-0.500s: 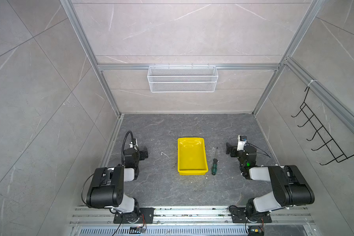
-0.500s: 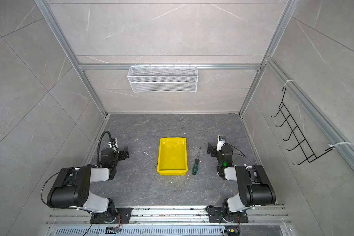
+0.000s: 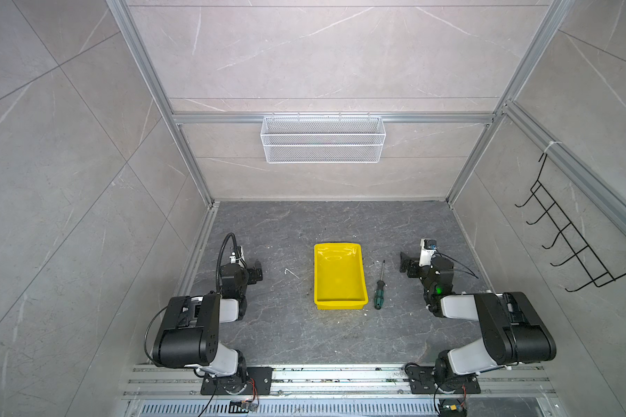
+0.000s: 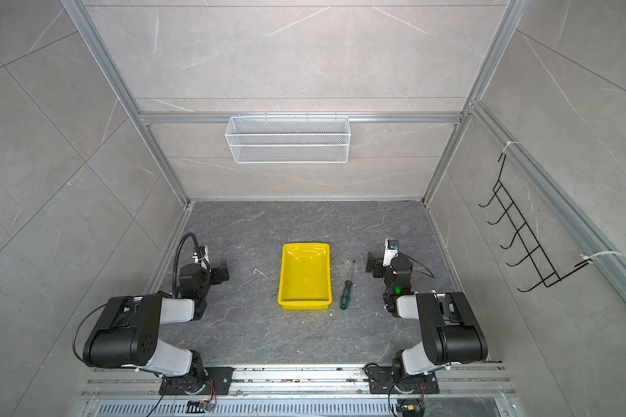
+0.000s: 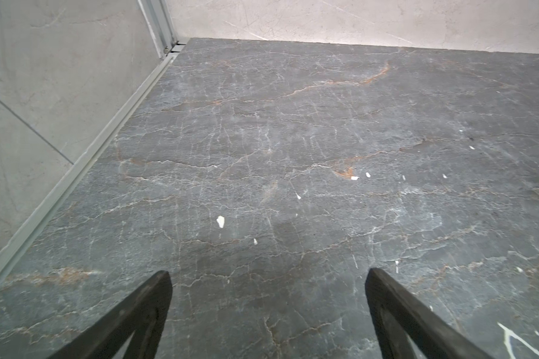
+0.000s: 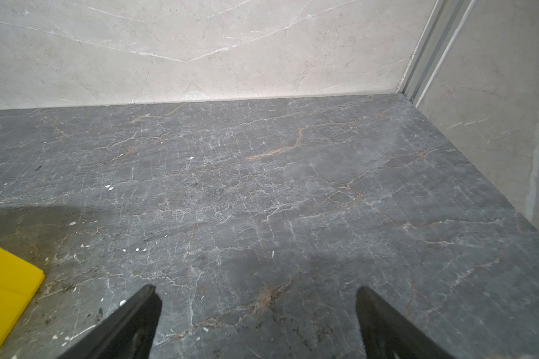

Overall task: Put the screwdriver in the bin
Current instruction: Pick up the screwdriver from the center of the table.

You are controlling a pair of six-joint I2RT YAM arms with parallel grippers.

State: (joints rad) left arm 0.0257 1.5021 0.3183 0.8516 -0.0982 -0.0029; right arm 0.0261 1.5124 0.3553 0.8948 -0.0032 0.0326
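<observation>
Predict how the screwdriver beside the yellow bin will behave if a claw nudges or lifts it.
The screwdriver is probably rigid: its thin shaft lies straight. Its rounded handle may let it roll on the flat tabletop if nudged. Gripped by the shaft, it would likely tip handle-down, the handle being thicker.

A white wire mesh basket (image 3: 322, 139) hangs from an aluminium rail (image 3: 214, 118) on the far wall, above the dark grey veined stone bench (image 3: 304, 224). A black wire hook rack (image 3: 571, 238) is fixed to the right wall. A small white bent scrap (image 3: 291, 272) lies on the bench left of centre. Pale flecks (image 5: 220, 221) dot the stone in the left wrist view.
</observation>
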